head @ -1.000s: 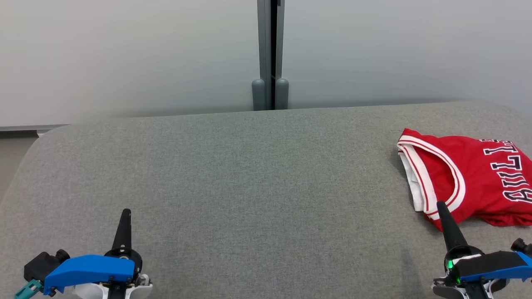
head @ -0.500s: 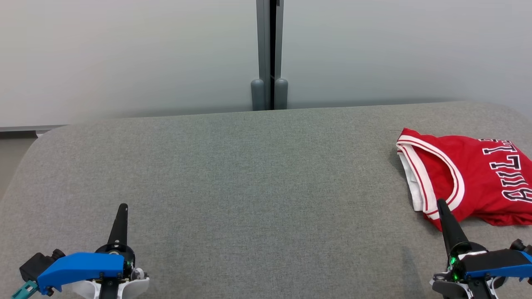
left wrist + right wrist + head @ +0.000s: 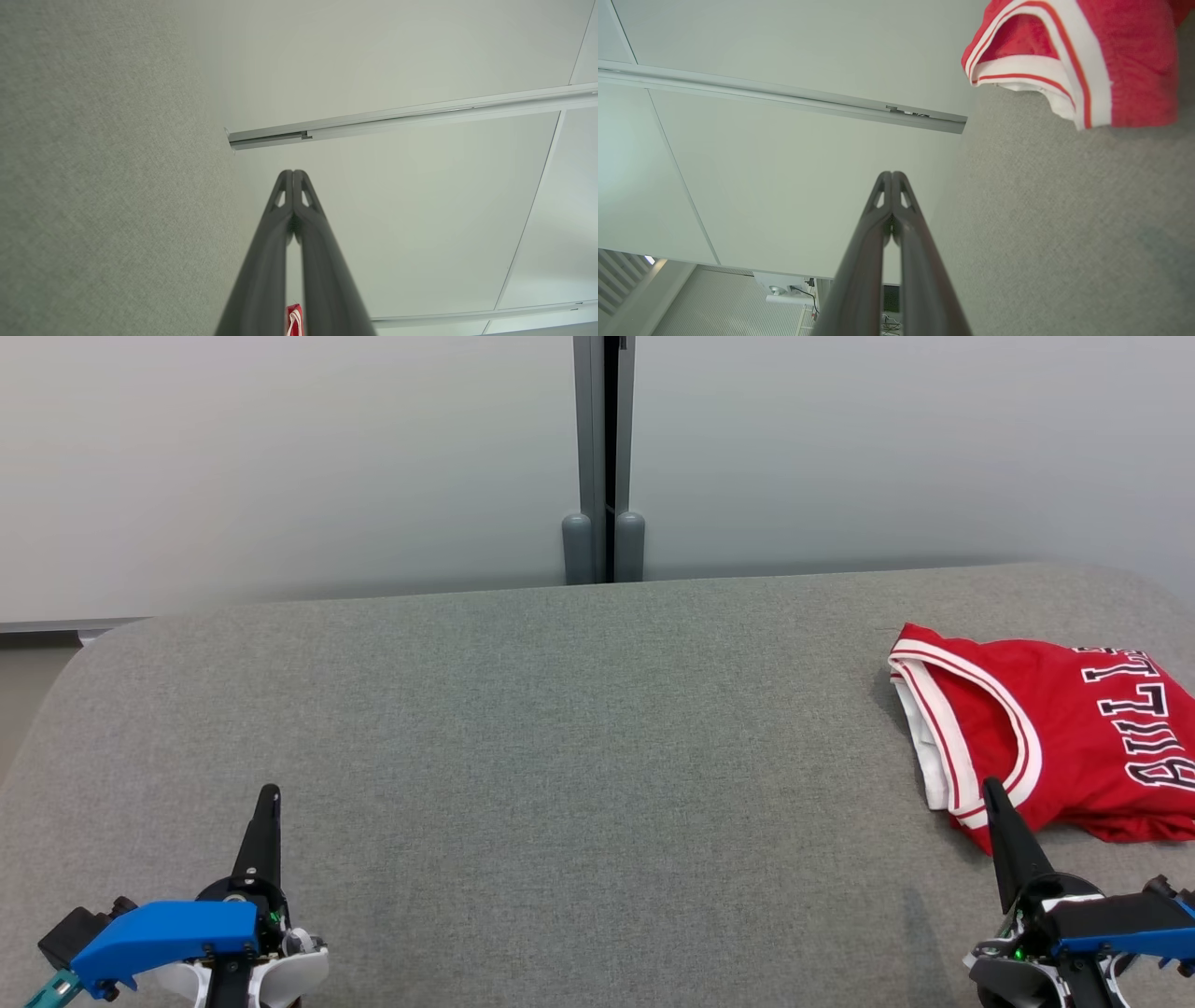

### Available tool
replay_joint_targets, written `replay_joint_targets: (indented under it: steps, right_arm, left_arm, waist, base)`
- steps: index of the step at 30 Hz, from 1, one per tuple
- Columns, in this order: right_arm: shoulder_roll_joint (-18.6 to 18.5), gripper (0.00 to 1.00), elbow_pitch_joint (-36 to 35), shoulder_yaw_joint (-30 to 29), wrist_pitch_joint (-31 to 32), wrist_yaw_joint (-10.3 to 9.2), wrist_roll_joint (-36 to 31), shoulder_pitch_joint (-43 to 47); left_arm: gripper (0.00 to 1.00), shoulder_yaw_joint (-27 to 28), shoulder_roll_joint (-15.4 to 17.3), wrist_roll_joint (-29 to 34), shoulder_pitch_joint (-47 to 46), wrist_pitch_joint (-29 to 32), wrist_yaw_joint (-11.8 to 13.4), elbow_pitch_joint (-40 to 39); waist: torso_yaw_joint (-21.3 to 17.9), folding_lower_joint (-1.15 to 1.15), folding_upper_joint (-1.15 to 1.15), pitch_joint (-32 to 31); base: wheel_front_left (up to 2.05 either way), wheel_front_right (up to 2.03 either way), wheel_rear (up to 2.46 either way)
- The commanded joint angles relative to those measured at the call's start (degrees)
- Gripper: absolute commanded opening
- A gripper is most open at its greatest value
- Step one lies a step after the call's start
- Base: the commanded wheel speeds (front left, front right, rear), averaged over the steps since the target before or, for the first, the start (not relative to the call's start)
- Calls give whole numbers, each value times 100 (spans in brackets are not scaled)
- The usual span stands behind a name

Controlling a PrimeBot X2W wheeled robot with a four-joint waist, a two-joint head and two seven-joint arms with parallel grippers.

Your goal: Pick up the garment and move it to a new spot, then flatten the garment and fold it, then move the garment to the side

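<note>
1. Garment (image 3: 1055, 728), a red jersey, lies far off to the right of the left gripper (image 3: 268, 795). That gripper's fingers are pressed together on nothing, and its tip points away over the grey table (image 3: 597, 737).
2. The right gripper (image 3: 992, 791), its fingers likewise closed and holding nothing, has the jersey just ahead and to its right. The white-trimmed neckline is nearest the tip; I cannot tell whether they touch.
3. The jersey sits in layers at the table's right side. That fits a heap waiting to be lifted, or a fold already set aside.
4. Either way, I judge that closed tip should keep clear of the loose trim, which would drag easily.
</note>
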Motion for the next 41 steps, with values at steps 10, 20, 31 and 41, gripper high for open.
replay_joint_targets:
  steps: [10, 20, 31, 41]
  right_arm:
    - [-23, 0, 81, -23, 65, 2, 529, -163]
    - [-23, 0, 156, -29, 103, 2, 915, -214]
    - [-23, 0, 161, -29, 106, 2, 948, -223]
    - [-23, 0, 161, -28, 106, 2, 949, -220]
  left_arm:
    - [0, 177, -66, -446, -135, 149, -110, -44]
    - [0, 286, -123, -790, -160, 250, -166, -41]
    - [0, 300, -129, -820, -154, 263, -155, -40]
    - [0, 302, -131, -818, -155, 266, -155, -41]
  waist:
    - [-11, 0, 0, 0]
    - [-22, 0, 0, 1]
    - [-24, 0, 0, 1]
    - [-24, 0, 0, 1]
  base:
    - [0, 0, 0]
    - [0, 0, 0]
    - [0, 0, 0]
    - [0, 0, 0]
